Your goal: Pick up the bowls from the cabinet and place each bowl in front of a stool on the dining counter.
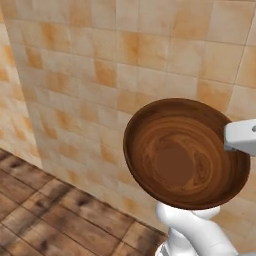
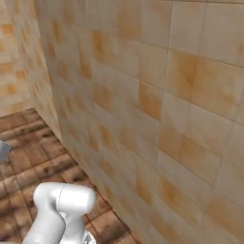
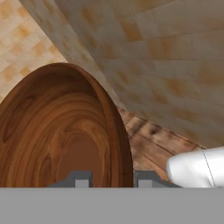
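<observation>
The dark brown swirled wood bowl (image 1: 185,152) hangs in the air, tipped on edge with its hollow facing the left base camera. My gripper (image 3: 113,180) is shut on its rim. In the hand view the bowl (image 3: 57,135) rises from between the two dark fingertips (image 3: 82,179), one inside the wall and one outside. The white hand (image 1: 241,136) meets the bowl at its right edge in the left base view. The cabinet, stools and dining counter are out of view.
A beige and orange tiled wall (image 2: 157,95) stands close ahead and runs off to the left. Dark wooden floor planks (image 1: 45,210) lie below it. My white arm (image 2: 62,205) rises at the lower left of the right base view.
</observation>
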Robot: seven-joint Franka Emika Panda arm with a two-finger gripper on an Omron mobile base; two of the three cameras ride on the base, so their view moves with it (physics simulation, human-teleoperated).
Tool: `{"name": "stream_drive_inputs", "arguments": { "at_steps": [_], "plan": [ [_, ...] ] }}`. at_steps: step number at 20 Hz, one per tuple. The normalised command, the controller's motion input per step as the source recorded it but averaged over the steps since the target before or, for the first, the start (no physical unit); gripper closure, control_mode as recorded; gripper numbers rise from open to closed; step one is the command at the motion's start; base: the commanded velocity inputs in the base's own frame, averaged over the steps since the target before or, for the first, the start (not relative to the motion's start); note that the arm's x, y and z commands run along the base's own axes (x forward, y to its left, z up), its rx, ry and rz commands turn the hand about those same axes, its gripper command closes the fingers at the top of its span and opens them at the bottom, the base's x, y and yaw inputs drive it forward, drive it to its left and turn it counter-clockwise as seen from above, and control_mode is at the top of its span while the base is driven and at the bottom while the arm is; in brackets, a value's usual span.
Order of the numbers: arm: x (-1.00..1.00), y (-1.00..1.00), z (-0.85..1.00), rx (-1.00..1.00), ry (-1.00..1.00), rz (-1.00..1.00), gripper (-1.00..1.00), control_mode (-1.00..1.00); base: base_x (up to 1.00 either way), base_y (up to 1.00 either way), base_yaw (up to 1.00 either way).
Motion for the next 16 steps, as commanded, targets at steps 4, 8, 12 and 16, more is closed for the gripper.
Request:
{"name": "stream_drive_inputs", "arguments": {
  "at_steps": [4,8,12,16],
  "plan": [
    [0.00,0.00,0.00,0.00,0.00,0.00,1.00,1.00,1.00,0.91,0.08],
    [0.00,0.00,0.00,0.00,0.00,0.00,1.00,1.00,1.00,0.93,0.07],
    [0.00,0.00,0.00,0.00,0.00,0.00,1.00,1.00,1.00,0.89,0.10],
    [0.00,0.00,0.00,0.00,0.00,0.00,1.00,1.00,0.97,0.41,0.46]
  ]
}}
